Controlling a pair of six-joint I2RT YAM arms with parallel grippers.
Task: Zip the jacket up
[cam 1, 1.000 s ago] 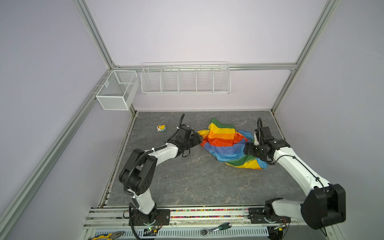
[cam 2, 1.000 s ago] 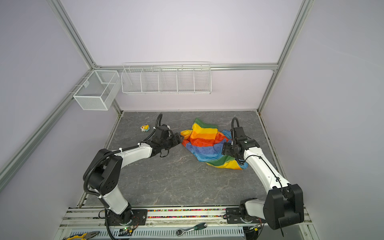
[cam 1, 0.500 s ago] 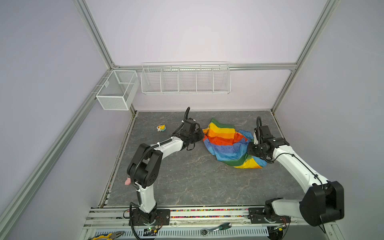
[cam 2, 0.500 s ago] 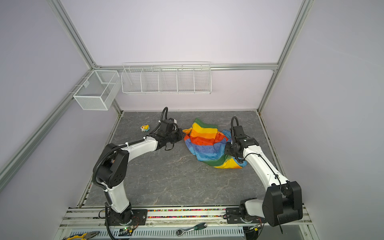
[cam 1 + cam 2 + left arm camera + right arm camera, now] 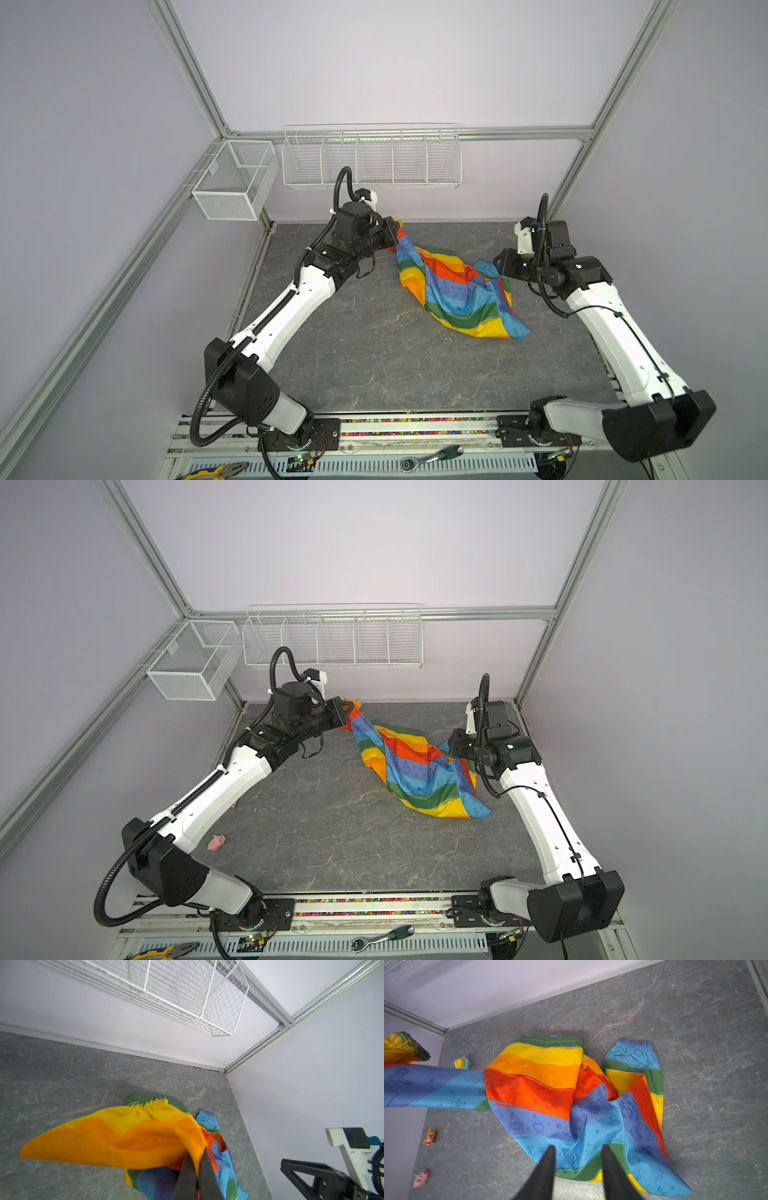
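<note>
Nearest you, the jacket lies crumpled on the table; it looks thin, limp and light, so expect it to sag and slip. Your right tool stands apart over a blue fold, gripping nothing. Farther back, your left tool is clamped on a raised orange edge; a front hem would probably serve better.

Zipper of the jacket lost in folds; left hand fingers cropped at wrist-view edge.
</note>
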